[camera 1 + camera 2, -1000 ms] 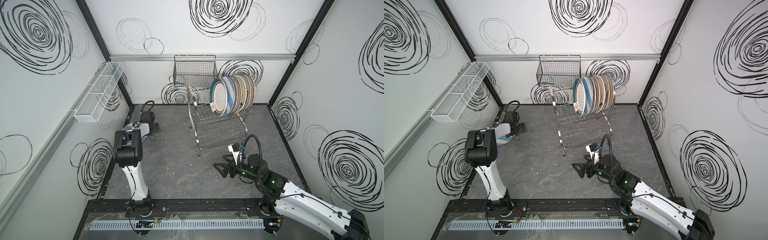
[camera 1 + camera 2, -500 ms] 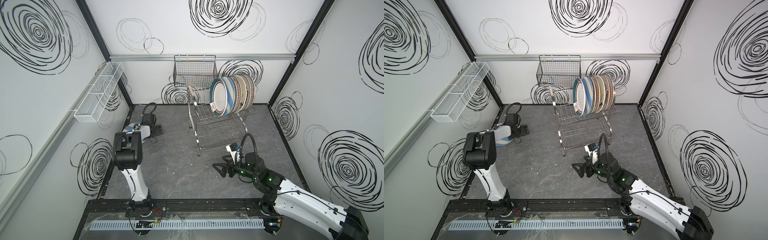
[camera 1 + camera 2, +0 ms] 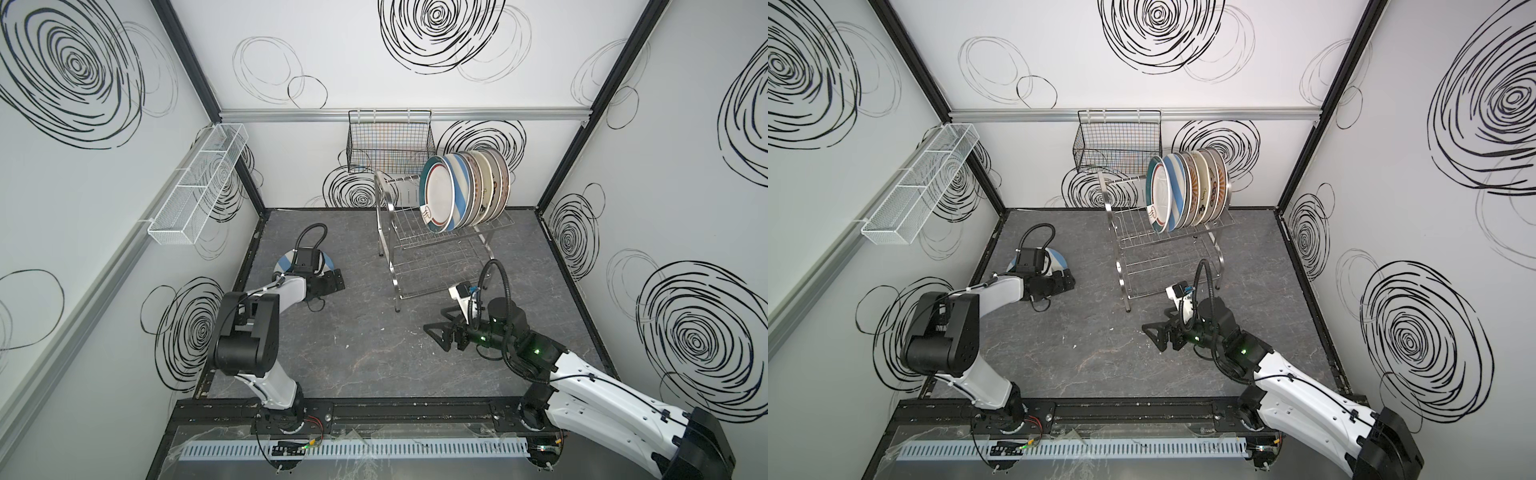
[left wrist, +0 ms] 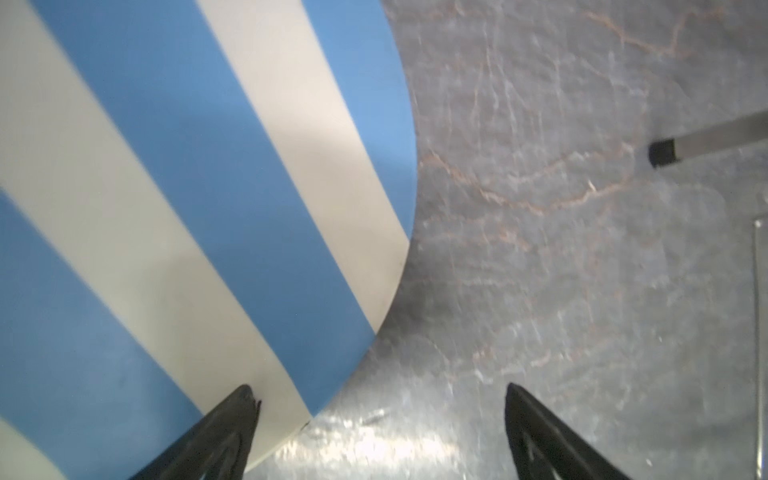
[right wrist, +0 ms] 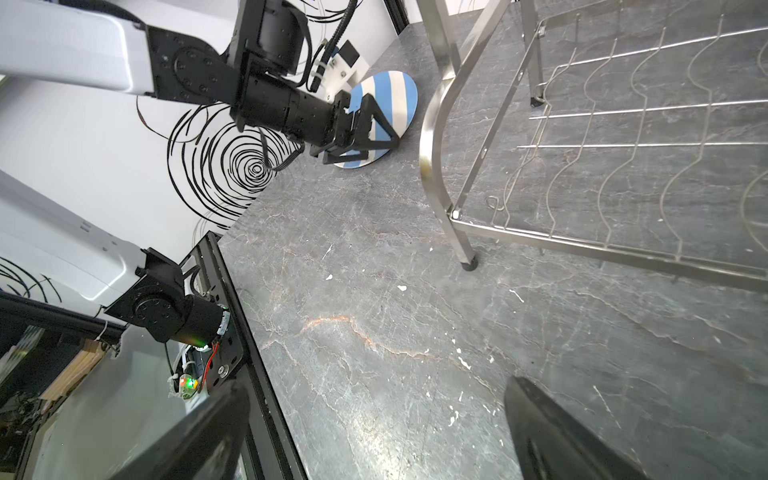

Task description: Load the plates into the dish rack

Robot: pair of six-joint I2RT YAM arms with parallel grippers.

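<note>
A round blue-and-cream striped plate [image 3: 284, 262] lies flat on the dark grey marbled desk [image 3: 374, 353], close to its left edge and toward the back. The left gripper [image 3: 337, 281] hangs low over the side of the plate that faces the middle of the desk. Its jaws are spread wide and straddle the rim: in the left wrist view one black finger lies over the striped face and the other over bare desk. Whether either finger touches the plate cannot be told. The shiny two-tier stainless steel wire dish rack [image 3: 394, 282] stands at the back of the desk, right of the middle and well apart from this plate. Its upper tier holds a row of plates [image 3: 461, 195] on edge, a white one with a dark green rim in front. The right gripper [image 3: 435, 338] hovers over bare desk near the rack's front leg, jaws wide apart and empty.
</note>
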